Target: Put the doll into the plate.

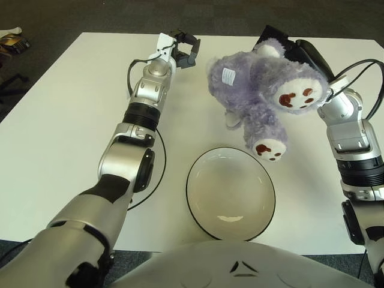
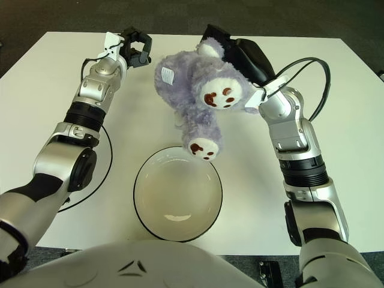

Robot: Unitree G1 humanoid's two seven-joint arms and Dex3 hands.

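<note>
A fluffy purple doll (image 1: 258,90) with white, brown-padded feet hangs in the air above the white table, tilted with its feet toward me. Its lower foot (image 1: 268,148) shows just over the far rim of the plate. My right hand (image 2: 240,54) is shut on the doll from behind, at the far right, and the doll's body mostly hides it. The white, black-rimmed plate (image 1: 231,192) stands empty near the front edge, in the middle. My left hand (image 1: 183,51) shows at the far side of the table, left of the doll, fingers curled on nothing.
A thin black cable loop (image 1: 161,174) lies on the table beside my left forearm, left of the plate. Black cables (image 2: 318,78) arch off my right wrist. The table's far edge runs just behind both hands, with dark floor beyond.
</note>
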